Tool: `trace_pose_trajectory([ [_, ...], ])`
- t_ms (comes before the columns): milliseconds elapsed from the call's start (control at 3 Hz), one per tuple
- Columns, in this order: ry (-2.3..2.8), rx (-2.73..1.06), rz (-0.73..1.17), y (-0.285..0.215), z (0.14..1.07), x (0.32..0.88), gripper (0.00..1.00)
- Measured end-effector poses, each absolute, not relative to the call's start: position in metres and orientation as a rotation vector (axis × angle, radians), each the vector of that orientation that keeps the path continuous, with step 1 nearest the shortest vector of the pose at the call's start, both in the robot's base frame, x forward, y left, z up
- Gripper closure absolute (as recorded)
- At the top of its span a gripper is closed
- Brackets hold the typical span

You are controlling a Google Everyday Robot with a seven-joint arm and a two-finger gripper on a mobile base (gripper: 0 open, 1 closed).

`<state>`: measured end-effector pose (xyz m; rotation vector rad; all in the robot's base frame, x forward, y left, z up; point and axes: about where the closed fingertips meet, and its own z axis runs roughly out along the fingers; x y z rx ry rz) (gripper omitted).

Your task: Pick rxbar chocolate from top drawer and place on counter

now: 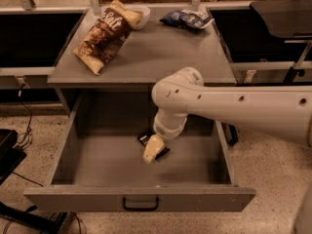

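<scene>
The top drawer is pulled wide open, with its dark handle on the front panel. The rxbar chocolate lies flat on the drawer floor near the middle, a black wrapper mostly covered by my gripper. My gripper hangs from the white arm that reaches in from the right. It is down inside the drawer, right over the bar. The grey counter is directly above the drawer.
A large brown chip bag lies on the counter's back left, beside a white bowl. A dark blue snack bag lies at the back right. A dark chair stands at the right, cables on the floor at left.
</scene>
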<state>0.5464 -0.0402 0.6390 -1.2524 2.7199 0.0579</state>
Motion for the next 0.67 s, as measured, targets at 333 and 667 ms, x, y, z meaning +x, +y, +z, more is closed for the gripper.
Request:
trace_pose_trajectory([
  [333,2.747,-1.222,0.059,-0.030,0.616,0.561,0.00],
  [667,2.763,-1.201,0.072,-0.020,0.604,0.570,0.00],
])
